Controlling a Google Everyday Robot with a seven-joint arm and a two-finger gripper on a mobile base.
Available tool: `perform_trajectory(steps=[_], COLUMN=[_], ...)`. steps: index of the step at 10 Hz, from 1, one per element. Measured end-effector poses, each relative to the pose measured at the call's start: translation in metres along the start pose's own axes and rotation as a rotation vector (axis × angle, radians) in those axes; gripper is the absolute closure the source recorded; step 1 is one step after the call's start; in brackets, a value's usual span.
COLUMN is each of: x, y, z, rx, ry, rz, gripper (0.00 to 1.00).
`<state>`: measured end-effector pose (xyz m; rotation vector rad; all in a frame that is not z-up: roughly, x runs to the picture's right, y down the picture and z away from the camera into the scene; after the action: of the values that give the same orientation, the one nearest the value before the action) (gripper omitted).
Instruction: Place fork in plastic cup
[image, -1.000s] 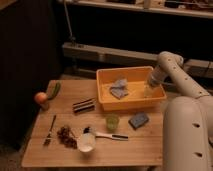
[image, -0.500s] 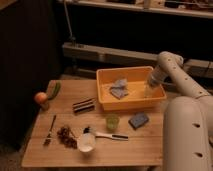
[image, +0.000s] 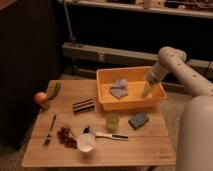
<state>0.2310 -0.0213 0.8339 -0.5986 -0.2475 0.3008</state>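
The arm is reaching in from the right, and the end effector (image: 146, 91) is hanging about level with the rim of the yellow bin (image: 131, 103), near its right wall. Whether it is clenched or released cannot be told from this view. A crumpled grey cloth (image: 119, 88) is lying in the bin to the left of it.

The fork (image: 50, 130) is lying flat near the front left of the wooden tabletop (image: 150, 149), well apart from the end effector, running roughly front to back. A dark reddish cluster (image: 66, 136) is sitting just to its right. The small green plastic cup (image: 112, 122) is standing upright in front of the bin, near the middle of the tabletop.

A white bowl (image: 86, 143) is sitting toward the front edge, and a white-handled utensil (image: 107, 135) is lying beside it. A striped block (image: 83, 105) is resting left of the bin, and a blue sponge (image: 138, 120) is lying right of the cup. An orange fruit (image: 40, 98) and a green vegetable (image: 54, 90) are sitting at the far left corner.
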Motion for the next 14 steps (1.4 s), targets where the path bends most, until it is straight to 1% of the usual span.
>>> perform_trajectory(steps=[1,2,3,4,6,7,8,9,10,11,12,14], x=[-0.013,-0.031,-0.055,-0.081,-0.109,-0.125,-0.141,-0.153,-0.167,-0.176,-0.178,-0.180], y=[0.007,0.017,0.030,0.045,0.064,0.081,0.102,0.121,0.147,0.162,0.169,0.171], z=[-0.017,-0.035,-0.053,-0.066,-0.075,-0.073,-0.065,-0.054,-0.036,-0.026,-0.022,-0.021], rx=[0.014,0.027,0.038,0.033,0.012,-0.007,-0.023,-0.041,-0.073,-0.091,-0.100,-0.102], ry=[-0.001,-0.007,-0.016,-0.029,-0.040,-0.042,-0.044,-0.045,-0.052,-0.058,-0.059,-0.059], rz=[-0.033,-0.077,-0.130,-0.187,-0.267,-0.323,-0.377,-0.421,-0.493,-0.535,-0.554,-0.561], gripper=[0.20,0.20,0.20,0.20,0.20,0.20,0.20,0.20,0.20,0.20,0.20,0.20])
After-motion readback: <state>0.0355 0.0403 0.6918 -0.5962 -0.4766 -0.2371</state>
